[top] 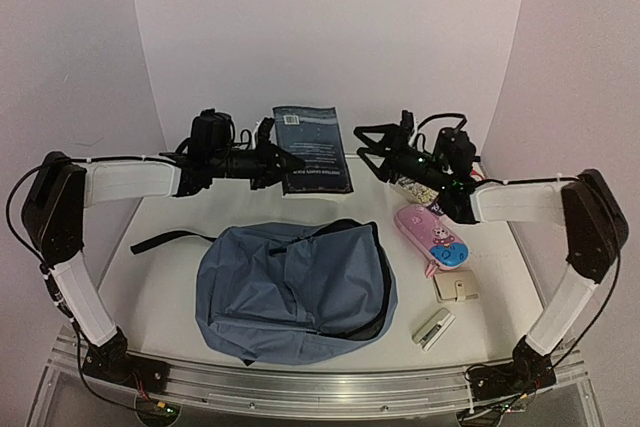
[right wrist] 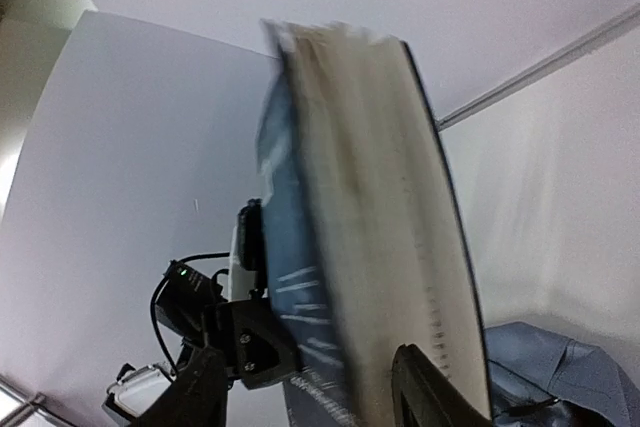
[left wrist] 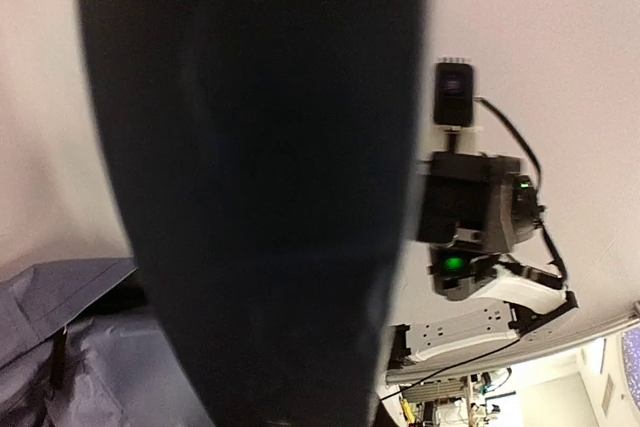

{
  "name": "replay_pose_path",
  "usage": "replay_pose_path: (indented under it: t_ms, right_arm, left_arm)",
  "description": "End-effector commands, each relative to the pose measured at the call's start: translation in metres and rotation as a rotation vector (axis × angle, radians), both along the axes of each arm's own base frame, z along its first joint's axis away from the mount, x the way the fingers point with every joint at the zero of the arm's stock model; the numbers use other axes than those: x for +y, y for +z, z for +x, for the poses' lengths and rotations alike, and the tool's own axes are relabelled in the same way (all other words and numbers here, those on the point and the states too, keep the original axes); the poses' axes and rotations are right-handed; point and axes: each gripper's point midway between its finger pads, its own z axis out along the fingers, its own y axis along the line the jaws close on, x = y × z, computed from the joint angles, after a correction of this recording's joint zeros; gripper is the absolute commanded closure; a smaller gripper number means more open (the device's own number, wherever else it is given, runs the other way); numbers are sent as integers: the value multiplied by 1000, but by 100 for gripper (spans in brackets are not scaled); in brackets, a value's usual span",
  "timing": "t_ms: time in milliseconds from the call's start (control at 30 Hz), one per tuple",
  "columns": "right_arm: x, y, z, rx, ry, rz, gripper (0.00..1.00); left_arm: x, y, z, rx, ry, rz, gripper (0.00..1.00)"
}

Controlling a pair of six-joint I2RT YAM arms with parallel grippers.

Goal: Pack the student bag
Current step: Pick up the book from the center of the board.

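The student bag (top: pixel 290 287) lies flat, its long axis left-right and its zippered edge toward the right. Beyond the bag's far edge, the left gripper (top: pixel 287 162) pinches a book (top: pixel 312 142); the right gripper (top: pixel 361 144) is spread.

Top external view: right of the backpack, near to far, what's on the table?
Near to far: white stapler → beige wallet → pink pencil case → small pale box, half hidden under the right arm.

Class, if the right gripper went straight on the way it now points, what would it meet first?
The book, standing upright just ahead of the right gripper, though the exact depth between them is unclear.
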Motion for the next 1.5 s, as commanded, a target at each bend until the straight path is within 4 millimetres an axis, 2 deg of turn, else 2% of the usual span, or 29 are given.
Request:
replay_pose_path:
  t_ms: [0,67,233,367,467,567,667,800,900,1033,1133,1200,1400,1433,1467]
  right_arm:
    - [-30,23,-24,-146,-106,-244,9]
    - [-41,24,-34,-185,-126,-354,3]
    - [-43,8,-65,-243,20,-565,2]
    - [-36,4,-102,-276,210,-594,2]
    - [-30,9,-128,-296,328,-576,2]
    - [-25,11,-149,-312,412,-565,2]
    - [-21,1,-161,-299,476,-587,2]
    - [-6,-12,-185,-286,599,-575,2]
    - [5,-13,-206,-296,695,-541,2]
    - [6,-2,-235,-317,817,-451,17]
    - [2,9,-249,-335,867,-402,36]
    - [0,13,-257,-339,890,-379,53]
    - [-6,23,-262,-359,870,-377,92]
    - [-6,25,-259,-359,843,-390,99]
    - [-6,26,-252,-361,794,-418,100]
  left_arm:
    - [20,21,-26,-125,-41,57,100]
    - [23,13,-47,-126,-109,107,100]
    - [23,2,-113,-120,-344,165,100]
    - [15,-1,-169,-105,-552,180,100]
    - [9,1,-201,-98,-666,170,100]
    - [2,10,-226,-90,-759,135,100]
    - [-7,19,-253,-93,-849,120,100]
    - [-14,26,-270,-94,-905,122,100]
    - [-16,30,-278,-96,-934,111,100]
    - [-16,31,-280,-104,-940,120,100]
    - [-16,32,-280,-109,-941,122,100]
    - [-17,32,-278,-119,-936,126,100]
    - [-22,32,-270,-149,-905,153,98]
    - [-23,30,-267,-160,-888,171,93]
    - [-24,28,-263,-171,-866,190,85]
